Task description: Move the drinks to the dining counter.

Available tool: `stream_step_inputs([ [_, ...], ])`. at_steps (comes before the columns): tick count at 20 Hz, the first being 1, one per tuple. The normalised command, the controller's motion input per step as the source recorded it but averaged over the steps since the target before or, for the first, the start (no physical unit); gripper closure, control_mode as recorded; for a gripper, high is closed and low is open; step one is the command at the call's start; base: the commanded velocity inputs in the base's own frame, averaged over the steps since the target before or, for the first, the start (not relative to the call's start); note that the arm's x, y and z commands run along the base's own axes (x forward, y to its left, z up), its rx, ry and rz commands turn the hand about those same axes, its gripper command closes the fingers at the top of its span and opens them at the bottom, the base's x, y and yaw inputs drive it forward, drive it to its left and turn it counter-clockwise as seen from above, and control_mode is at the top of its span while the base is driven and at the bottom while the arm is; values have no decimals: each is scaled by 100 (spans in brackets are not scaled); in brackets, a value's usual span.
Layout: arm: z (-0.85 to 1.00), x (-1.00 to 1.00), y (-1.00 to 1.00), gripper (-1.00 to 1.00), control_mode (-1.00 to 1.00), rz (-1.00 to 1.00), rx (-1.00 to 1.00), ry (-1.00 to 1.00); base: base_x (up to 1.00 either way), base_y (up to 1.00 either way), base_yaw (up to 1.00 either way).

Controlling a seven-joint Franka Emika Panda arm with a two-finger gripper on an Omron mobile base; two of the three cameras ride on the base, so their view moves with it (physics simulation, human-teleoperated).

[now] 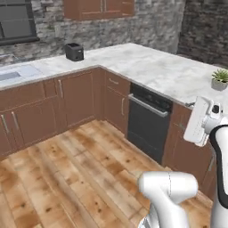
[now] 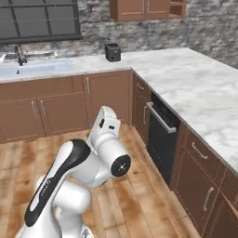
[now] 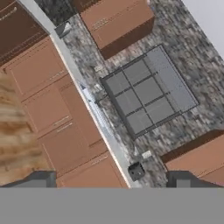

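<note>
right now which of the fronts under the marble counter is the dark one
The dishwasher front, black with a long bar handle across its top, set just past the counter's corner. Every other front under the marble counter is a brown wooden cabinet door or drawer.

Your arm (image 2: 69, 181) is folded up tight over the base, elbow joint bulging at about 6 o'clock in the right base view and the dark-striped link sloping down toward 7 o'clock. The white hand (image 1: 199, 119) shows at 3 o'clock in the left base view, raised and tilted. Your gripper (image 3: 109, 181) has its jaws spread wide with nothing between them; the two dark fingertips (image 3: 41, 179) sit at 7 and 5 o'clock in the hand view. The hand is rolled, so that view is skewed.
</note>
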Motion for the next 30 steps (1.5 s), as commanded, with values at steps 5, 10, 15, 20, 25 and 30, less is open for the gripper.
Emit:
stream_step_inputs([
  [5, 0, 0, 0, -100, 100, 0, 0, 0, 0, 0, 100],
  [10, 0, 0, 0, -100, 100, 0, 0, 0, 0, 0, 100],
  [15, 0, 0, 0, -100, 100, 0, 0, 0, 0, 0, 99],
  [20, 0, 0, 0, -100, 100, 0, 0, 0, 0, 0, 97],
  [25, 0, 0, 0, -100, 100, 0, 0, 0, 7, -7, 79],
  [30, 0, 0, 0, -100, 100, 0, 0, 0, 12, -74, 18],
])
